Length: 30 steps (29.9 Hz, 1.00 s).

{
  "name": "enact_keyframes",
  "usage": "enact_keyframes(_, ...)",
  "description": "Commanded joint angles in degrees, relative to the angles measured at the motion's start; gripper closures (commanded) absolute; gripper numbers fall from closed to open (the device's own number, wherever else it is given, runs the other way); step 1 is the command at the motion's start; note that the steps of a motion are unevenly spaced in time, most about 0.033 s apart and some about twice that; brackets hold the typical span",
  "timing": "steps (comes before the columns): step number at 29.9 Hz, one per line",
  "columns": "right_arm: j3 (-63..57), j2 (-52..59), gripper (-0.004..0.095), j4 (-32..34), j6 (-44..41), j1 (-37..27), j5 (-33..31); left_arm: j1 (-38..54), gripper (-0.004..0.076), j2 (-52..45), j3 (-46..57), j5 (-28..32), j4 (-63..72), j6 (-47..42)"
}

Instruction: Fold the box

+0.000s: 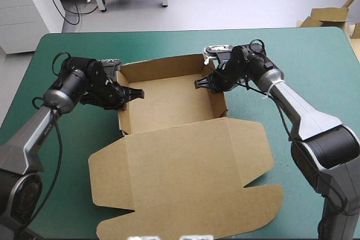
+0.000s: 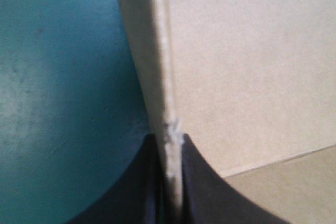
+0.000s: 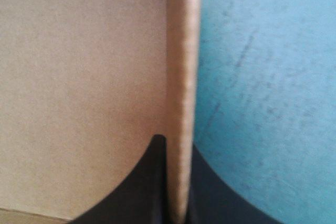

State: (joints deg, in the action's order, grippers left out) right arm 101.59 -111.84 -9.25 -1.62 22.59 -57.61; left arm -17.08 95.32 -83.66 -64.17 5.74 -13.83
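- The left gripper sits at the box's left side and reaches in over the left wall. In the left wrist view its black fingers are almost pressed together, pinching that wall's top edge between them.
- In that same view the teal-green cover lies on the outer side of the pinched wall, and the board's inner face fills the other side. This blocks sight of most of the rest of the box.
- The box is brown and stands at the table's middle as an open tray. Its left, far and right walls are raised.
- The lid lies flat on the cover from the tray's near edge toward the table's near edge, with its rounded flaps spread to both sides.
- The right gripper is at the box's right side, reaching in over the right wall near its far corner. In the right wrist view its black fingers pinch that wall's edge, nearly shut on it.
- There the board's inner face is on one side of the wall and bare cover on the other.
- More brown board lies well apart from the box, beyond the table's far right corner.
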Motion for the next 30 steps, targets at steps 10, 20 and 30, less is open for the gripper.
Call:
enact_keyframes(10, -2.4, 6.5, 0.0928, 8.5, -3.8, 0.7, -8.7, -4.8, 0.0731, 12.0, -20.6, -6.3, 0.9, 3.8)
enact_keyframes(20, -4.0, 6.4, 0.0897, 12.7, -3.6, 0.7, -8.4, -4.9, 0.0678, 13.8, -21.0, -6.2, 1.5, 6.0)
enact_keyframes(30, -3.1, 6.4, 0.0378, 16.0, -4.3, 0.7, -7.5, -4.9, 0.0209, 13.8, -21.0, -6.4, 3.2, 11.4)
